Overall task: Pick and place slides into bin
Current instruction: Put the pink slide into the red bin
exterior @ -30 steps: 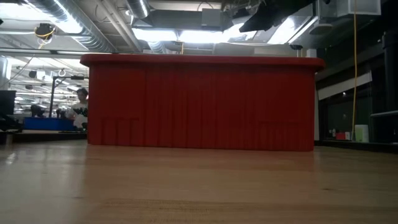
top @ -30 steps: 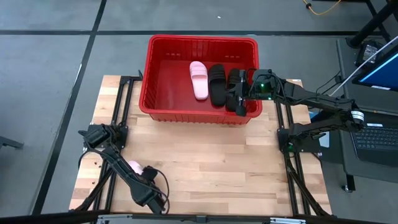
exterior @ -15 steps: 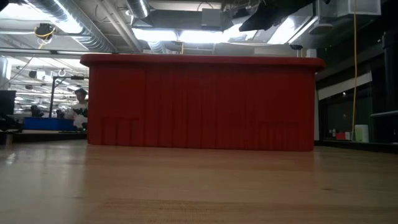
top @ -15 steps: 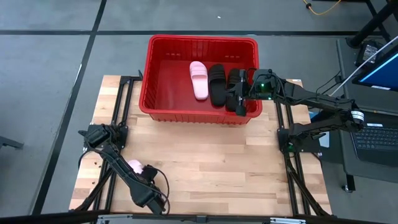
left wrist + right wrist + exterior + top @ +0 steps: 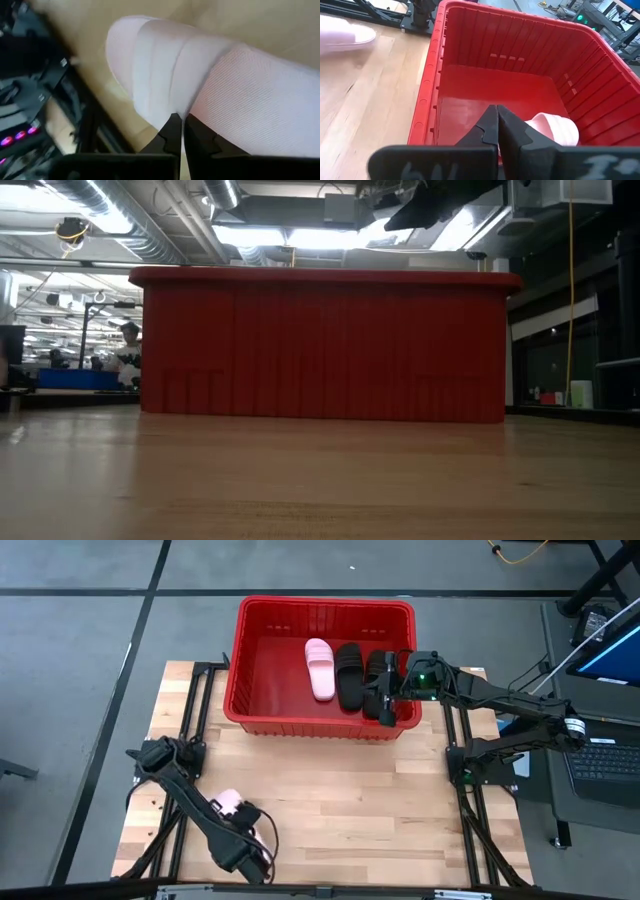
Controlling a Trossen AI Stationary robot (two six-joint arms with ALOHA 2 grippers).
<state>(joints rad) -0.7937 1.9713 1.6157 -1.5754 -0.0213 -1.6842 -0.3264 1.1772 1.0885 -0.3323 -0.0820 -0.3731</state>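
Bin [image 5: 322, 726]: red, slotted walls, thick rim; stands at the far edge of the table [image 5: 340, 800], seen in the low view as a broad red wall [image 5: 322, 345].

Slides in the bin: one pale pink slide [image 5: 320, 667] lying on the floor; one black slide [image 5: 349, 675] just beside it on the right; a second black slide [image 5: 379, 672] next to that, against the right wall, partly covered by my right gripper.

Fourth slide: pale pink [image 5: 227, 804], at the near left corner of the table, well apart from the bin; it fills my left wrist view [image 5: 225, 85], its wide strap close against the lens; it also shows far off in my right wrist view [image 5: 342, 35].

My left gripper [image 5: 243, 823]: at the near left of the table, on the pink slide; fingers [image 5: 172, 131] drawn together with their tips touching the slide's edge; whether they actually pinch the material I cannot tell, the contact being hidden.

My right gripper [image 5: 384, 690]: over the bin's right end, above the second black slide; fingers [image 5: 490, 125] closed tip to tip, holding nothing that I can see.

Background: a person [image 5: 126, 352] in the room beyond the table.
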